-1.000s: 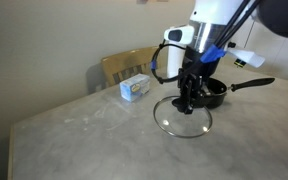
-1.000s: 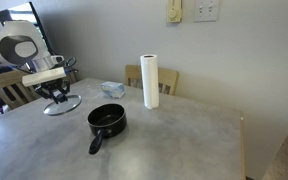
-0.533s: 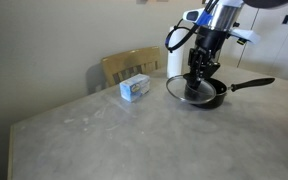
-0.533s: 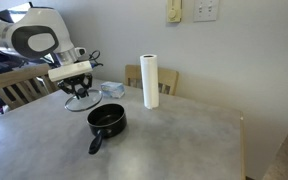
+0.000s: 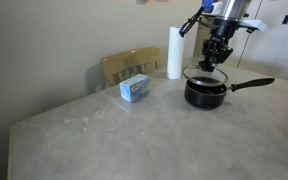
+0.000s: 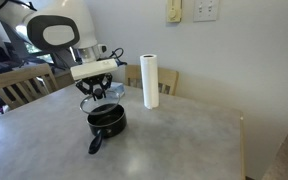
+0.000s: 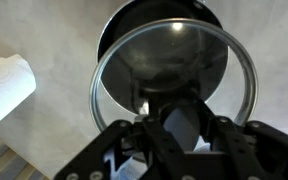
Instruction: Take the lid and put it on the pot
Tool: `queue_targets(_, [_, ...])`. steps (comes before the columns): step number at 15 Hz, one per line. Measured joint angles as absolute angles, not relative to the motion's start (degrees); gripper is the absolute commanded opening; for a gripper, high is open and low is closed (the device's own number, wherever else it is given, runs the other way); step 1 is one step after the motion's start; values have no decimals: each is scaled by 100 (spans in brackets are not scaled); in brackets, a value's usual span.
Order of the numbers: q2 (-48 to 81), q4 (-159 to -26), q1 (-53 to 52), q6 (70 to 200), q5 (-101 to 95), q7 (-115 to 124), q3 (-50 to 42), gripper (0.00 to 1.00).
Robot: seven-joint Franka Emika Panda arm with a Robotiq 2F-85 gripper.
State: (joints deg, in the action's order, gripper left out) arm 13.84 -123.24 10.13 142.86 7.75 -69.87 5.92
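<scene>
My gripper (image 5: 215, 58) is shut on the black knob of the clear glass lid (image 5: 206, 72) and holds it just above the small black pot (image 5: 205, 94). The pot's long handle (image 5: 252, 84) points away to the side. In an exterior view the gripper (image 6: 97, 88) hangs with the lid (image 6: 100, 98) over the pot (image 6: 107, 121). In the wrist view the lid's metal rim (image 7: 174, 70) rings the dark pot (image 7: 162, 12) below, with the gripper (image 7: 180, 128) at its centre. The knob itself shows between the fingertips.
A white paper-towel roll (image 5: 174, 52) stands behind the pot and also shows in an exterior view (image 6: 150, 81) and the wrist view (image 7: 4, 85). A blue-white box (image 5: 135, 88) lies on the grey table (image 5: 104, 140). Wooden chairs (image 5: 127, 65) stand at the edge.
My gripper has carried the lid sideways to above the pot. The pot has not moved.
</scene>
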Motion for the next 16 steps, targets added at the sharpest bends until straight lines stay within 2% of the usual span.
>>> queue_targets(7, [1415, -12530, 1132, 14149, 1731, -7943, 451, 14])
queue_targets(16, [1480, -12710, 1145, 14199, 1817, -8608, 315, 14])
